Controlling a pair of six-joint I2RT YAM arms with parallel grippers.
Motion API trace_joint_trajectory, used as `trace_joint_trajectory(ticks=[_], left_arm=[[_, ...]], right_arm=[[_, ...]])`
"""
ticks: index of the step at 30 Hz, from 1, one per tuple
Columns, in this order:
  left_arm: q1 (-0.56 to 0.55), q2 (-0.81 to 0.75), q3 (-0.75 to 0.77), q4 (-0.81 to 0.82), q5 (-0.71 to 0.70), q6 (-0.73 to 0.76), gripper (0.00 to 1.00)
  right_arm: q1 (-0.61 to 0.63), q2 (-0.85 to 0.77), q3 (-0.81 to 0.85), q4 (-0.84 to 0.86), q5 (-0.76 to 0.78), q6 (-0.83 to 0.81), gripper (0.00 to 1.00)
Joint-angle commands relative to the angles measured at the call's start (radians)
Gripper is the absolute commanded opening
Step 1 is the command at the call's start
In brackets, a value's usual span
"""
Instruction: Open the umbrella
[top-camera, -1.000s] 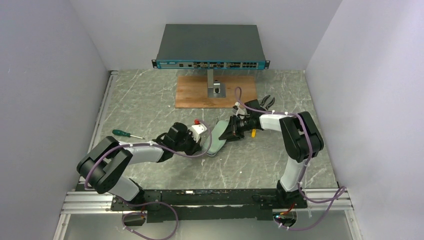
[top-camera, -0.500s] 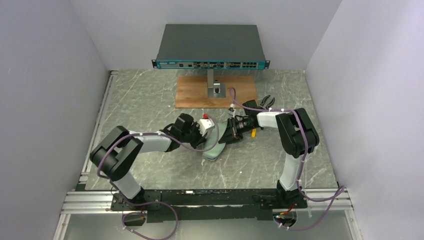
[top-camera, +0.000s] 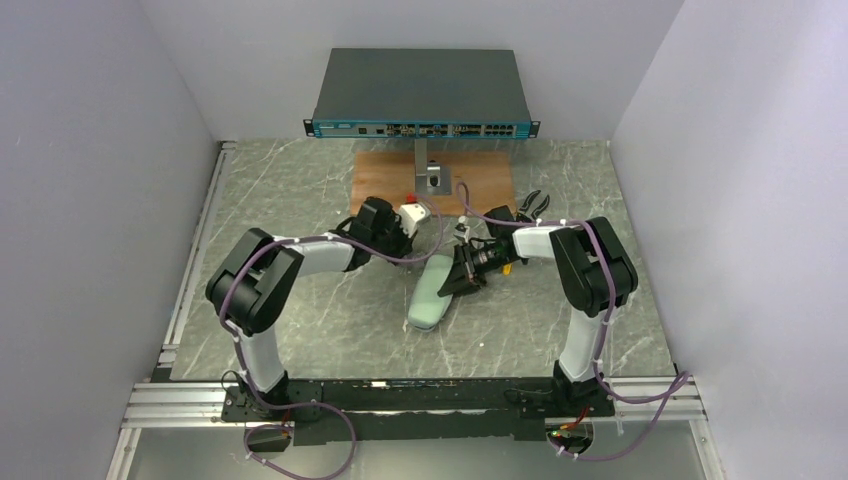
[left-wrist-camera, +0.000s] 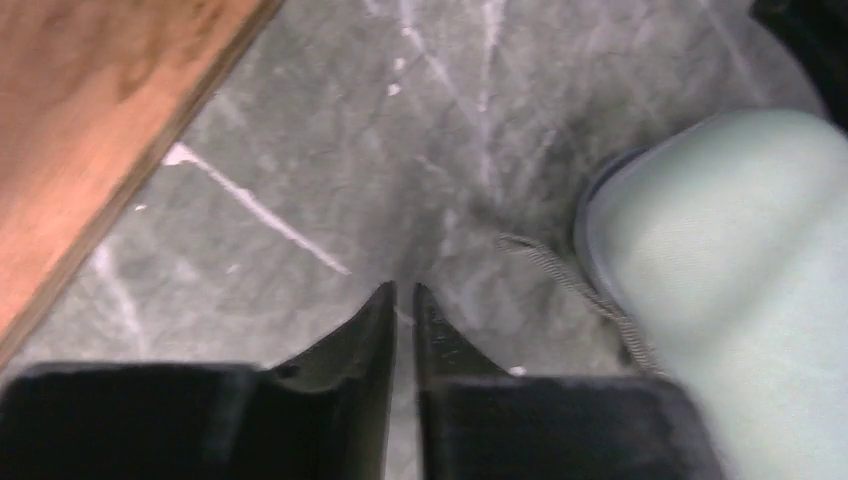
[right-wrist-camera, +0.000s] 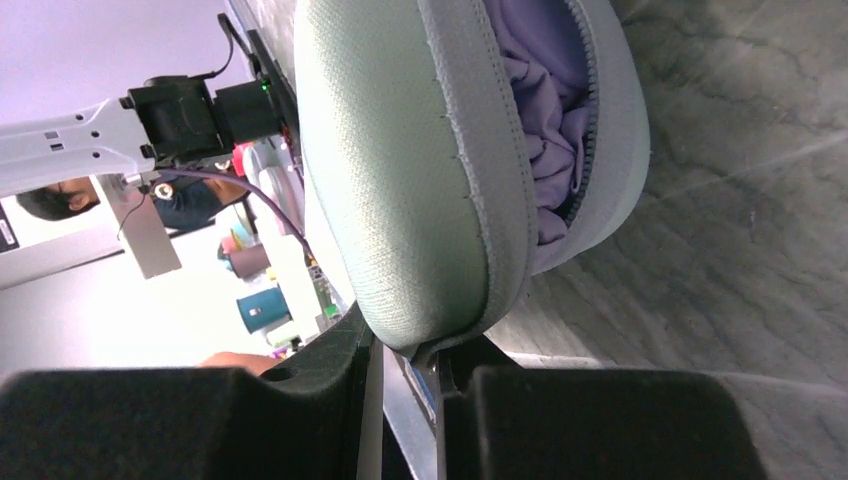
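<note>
Closed in on three sides by pale lavender-grey walls (top-camera: 90, 150), over a grey table (top-camera: 300, 190) veined in white like marble. At the back, a flat dark network box (top-camera: 420, 85) raised on a post above a wooden board (top-camera: 385, 185). Reaching in from the near edge, the left arm (top-camera: 300, 255) and the right arm (top-camera: 590, 265), both bent toward the middle. Between them, on the table, a pale grey-green oval case (top-camera: 428, 295), long axis slanting from near-left to far-right, far end toward the right arm; whether that end is lifted off the stone cannot be told. Inside it, the umbrella (right-wrist-camera: 545, 130): only crumpled lavender fabric showing through the gaping zip seam in the right wrist view; shaft, handle and which end points where all hidden, so no heading to give beyond the case's own slant. Clamped on the case's rim about midway along its right side, the right gripper (right-wrist-camera: 403, 350), one finger on each side of the lip. Low over bare table near the case's far end and near the board's edge, the left gripper (left-wrist-camera: 402, 295), fingers almost together with a mere slit between, gripping nothing. Behind the right wrist, dark pliers (top-camera: 535, 205), small and hard to make out. Beside the case's end, a thin braided cord (left-wrist-camera: 560, 275) on the table, its attachment lost in blur.
</note>
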Motion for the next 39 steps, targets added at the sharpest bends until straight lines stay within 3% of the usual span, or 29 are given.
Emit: trace_joint_trajectory(ticks=[1,2,5,6,8,9,10,17,22,25,33,39], left_arm=[[0.015,-0.074,-0.011,0.013,-0.031,0.003,0.31],[0.021,-0.105,-0.030,0.000,-0.026,0.003,0.42],[0.048,-0.201,-0.078,-0.055,-0.017,-0.007,0.64],[0.055,-0.237,-0.092,-0.076,-0.020,-0.012,0.73],[0.068,-0.314,-0.108,-0.126,-0.013,-0.019,0.86],[0.075,-0.348,-0.115,-0.148,-0.010,-0.022,0.96],[0.081,-0.380,-0.123,-0.168,-0.006,-0.021,0.99],[0.092,-0.583,-0.181,-0.271,-0.021,-0.003,1.00],[0.094,-0.704,-0.252,-0.223,-0.081,-0.031,1.00],[0.094,-0.766,-0.296,-0.192,-0.030,-0.011,1.00],[0.094,-0.813,-0.287,-0.254,-0.012,0.018,1.00],[0.095,-0.848,-0.294,-0.261,0.053,0.050,1.00]], right_arm=[[0.011,0.013,0.003,-0.073,0.217,-0.084,0.12],[0.007,-0.001,0.009,-0.069,0.210,-0.065,0.20],[0.001,-0.067,0.011,-0.045,0.193,-0.026,0.48],[-0.001,-0.086,0.015,-0.050,0.194,-0.024,0.62],[-0.001,-0.117,0.027,-0.078,0.188,-0.038,0.71],[-0.002,-0.134,0.031,-0.094,0.188,-0.047,0.73],[-0.004,-0.149,0.035,-0.111,0.190,-0.054,0.73],[-0.001,-0.221,0.028,-0.078,0.154,-0.038,0.70],[0.023,-0.210,0.041,-0.021,0.133,0.007,0.66],[0.044,-0.200,0.063,0.014,0.119,0.034,0.61],[0.130,-0.199,0.173,0.073,0.110,0.117,0.57],[0.209,-0.095,0.286,0.112,0.158,0.133,0.59]])
